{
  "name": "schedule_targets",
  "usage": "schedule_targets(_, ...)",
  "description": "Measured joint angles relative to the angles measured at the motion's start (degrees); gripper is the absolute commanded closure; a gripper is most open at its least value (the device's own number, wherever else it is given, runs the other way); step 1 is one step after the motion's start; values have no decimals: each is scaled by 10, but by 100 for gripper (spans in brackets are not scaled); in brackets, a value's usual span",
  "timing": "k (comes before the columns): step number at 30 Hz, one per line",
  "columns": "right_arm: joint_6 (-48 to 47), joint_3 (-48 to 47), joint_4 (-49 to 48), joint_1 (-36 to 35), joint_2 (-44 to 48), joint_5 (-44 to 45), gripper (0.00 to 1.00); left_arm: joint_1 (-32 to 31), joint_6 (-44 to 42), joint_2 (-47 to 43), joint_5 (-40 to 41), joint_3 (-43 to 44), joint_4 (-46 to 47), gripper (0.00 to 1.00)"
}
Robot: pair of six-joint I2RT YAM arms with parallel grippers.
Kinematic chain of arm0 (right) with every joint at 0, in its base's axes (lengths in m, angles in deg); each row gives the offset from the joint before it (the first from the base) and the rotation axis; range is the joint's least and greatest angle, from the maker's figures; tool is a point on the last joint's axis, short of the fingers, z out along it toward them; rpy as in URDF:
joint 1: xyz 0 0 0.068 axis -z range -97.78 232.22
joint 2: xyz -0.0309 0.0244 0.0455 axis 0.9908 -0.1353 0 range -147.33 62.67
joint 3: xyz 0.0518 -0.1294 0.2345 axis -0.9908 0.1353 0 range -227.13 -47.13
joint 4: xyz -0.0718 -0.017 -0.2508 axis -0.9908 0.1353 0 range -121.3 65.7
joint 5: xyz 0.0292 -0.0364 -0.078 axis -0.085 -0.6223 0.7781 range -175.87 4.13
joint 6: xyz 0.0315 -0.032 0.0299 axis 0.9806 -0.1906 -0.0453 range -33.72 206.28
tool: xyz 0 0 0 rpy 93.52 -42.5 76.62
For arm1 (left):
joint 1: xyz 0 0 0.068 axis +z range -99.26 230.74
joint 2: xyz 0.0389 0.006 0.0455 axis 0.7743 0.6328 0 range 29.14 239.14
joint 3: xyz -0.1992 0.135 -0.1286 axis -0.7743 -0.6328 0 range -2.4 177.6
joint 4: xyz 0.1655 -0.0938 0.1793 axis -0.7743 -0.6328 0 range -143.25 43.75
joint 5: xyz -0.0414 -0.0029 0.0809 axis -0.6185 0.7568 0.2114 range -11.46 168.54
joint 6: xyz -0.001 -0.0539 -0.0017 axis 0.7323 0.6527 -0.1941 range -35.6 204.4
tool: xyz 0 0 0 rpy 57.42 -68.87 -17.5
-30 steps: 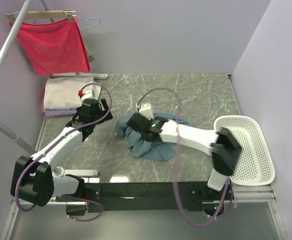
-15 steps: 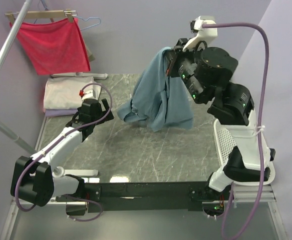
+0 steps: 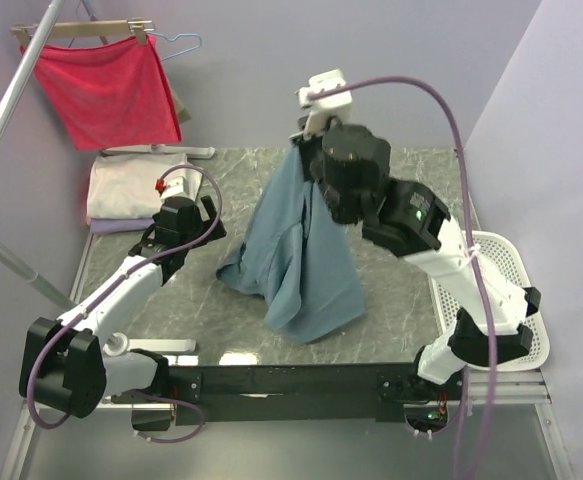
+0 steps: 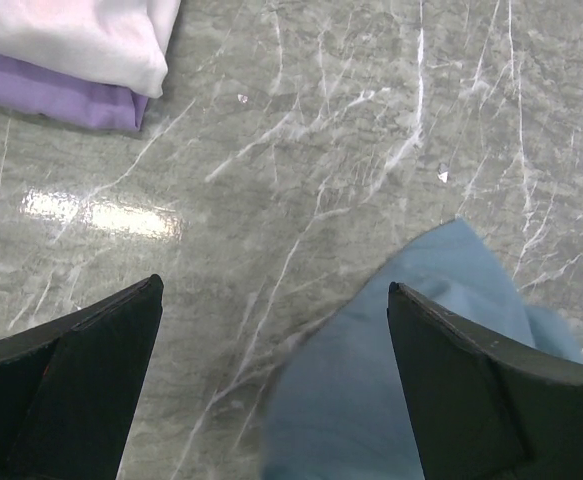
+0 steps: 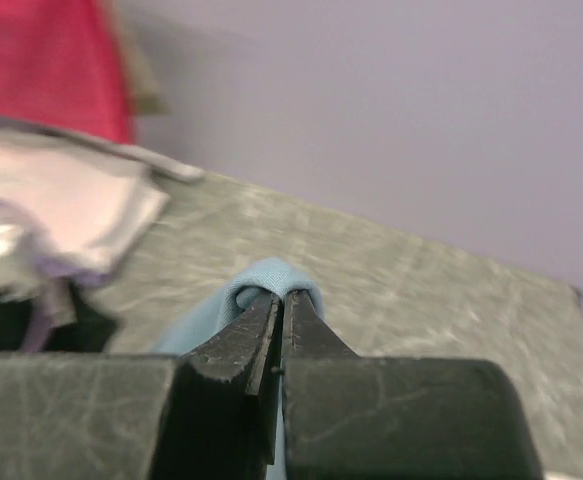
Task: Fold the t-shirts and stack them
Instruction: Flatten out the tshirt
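Note:
The dusty teal-blue t-shirt (image 3: 301, 250) hangs in the air from my right gripper (image 3: 306, 140). The gripper is raised high over the middle of the table and is shut on a fold at the shirt's top (image 5: 271, 272). The shirt's lower part trails onto the marble. My right gripper (image 5: 283, 293) has its jaws pressed together on that fold. My left gripper (image 3: 216, 220) stands open and empty low over the table, left of the shirt. In the left wrist view an edge of the shirt (image 4: 371, 400) lies between the gripper's (image 4: 273, 285) fingers, untouched. A cream-white folded t-shirt (image 3: 126, 185) rests on a lavender one (image 3: 106, 226) at back left.
A red cloth (image 3: 106, 90) on a wooden hanger hangs at the back left from a slanted rail (image 3: 11, 95). A white perforated basket (image 3: 511, 300) sits at the right edge. The folded stack (image 4: 71, 40) lies just beyond my left gripper.
My right gripper has lifted the teal t-shirt from a heap on the table high into the air, then carried it a little left. The left arm has stayed put.

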Motion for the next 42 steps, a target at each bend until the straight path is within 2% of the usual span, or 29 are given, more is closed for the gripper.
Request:
schedule_targets(2,16,16,8,52,0,-3,100,0,0,2,-1,0,1,1)
schedule_targets(6,54,36,11,202,3,-7,100,0,0,11,-3,4,1,1)
schedule_targets(8,60,35,10,249,3,7,100,0,0,16,-4,8,2,1)
schedule_targets(10,57,26,6,267,3,26,100,0,0,23,-6,13,3,1)
schedule_targets(17,59,-9,6,252,17,-7,100,1,0,41,-20,20,10,1)
schedule_targets(20,82,-4,19,201,18,-29,100,1,0,44,-20,21,10,1)
schedule_targets(25,136,111,21,98,6,-67,100,1,0,44,-20,23,8,1)
schedule_targets(29,215,186,46,57,-68,-121,100,2,1,44,-15,24,6,1)
schedule_targets(30,231,197,54,52,-89,-134,97,3,1,43,-13,24,4,1)
schedule_targets(31,241,205,61,47,-107,-144,71,4,2,41,-10,24,1,0)
schedule_targets(32,249,208,69,44,-120,-151,61,5,2,38,-8,24,-2,1)
schedule_targets(33,255,214,72,40,-129,-160,58,6,3,34,-5,24,-4,1)
schedule_targets(37,262,242,63,30,-101,-159,34,11,3,19,-1,24,-6,0)
schedule_targets(40,264,291,52,38,-37,-119,29,13,2,18,-6,24,-6,1)
schedule_targets(42,267,336,42,75,17,-103,29,13,2,20,-21,24,-3,1)
